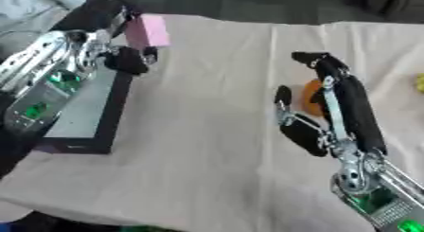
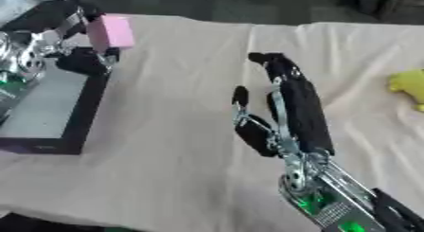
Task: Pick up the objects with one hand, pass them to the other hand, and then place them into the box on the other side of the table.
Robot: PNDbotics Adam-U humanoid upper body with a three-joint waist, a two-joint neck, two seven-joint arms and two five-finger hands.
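At the left edge of the frame a dark-walled box [image 1: 106, 127] sits on the cloth-covered counter [image 1: 207, 146]; its pale grey floor shows nothing lying inside. Above its far end, in the upper left, the left robot hand [image 1: 124, 56] has its fingers curled around a pink block [image 1: 149, 31], held over the box's rim. Right of centre, the right robot hand [image 2: 281, 103] stands with fingers bent and their tips pointing left, thumb spread to the left, gripping nothing. An orange object [image 1: 311, 97] lies on the counter just behind it, partly hidden. A yellow object [image 2: 407, 84] rests near the right edge.
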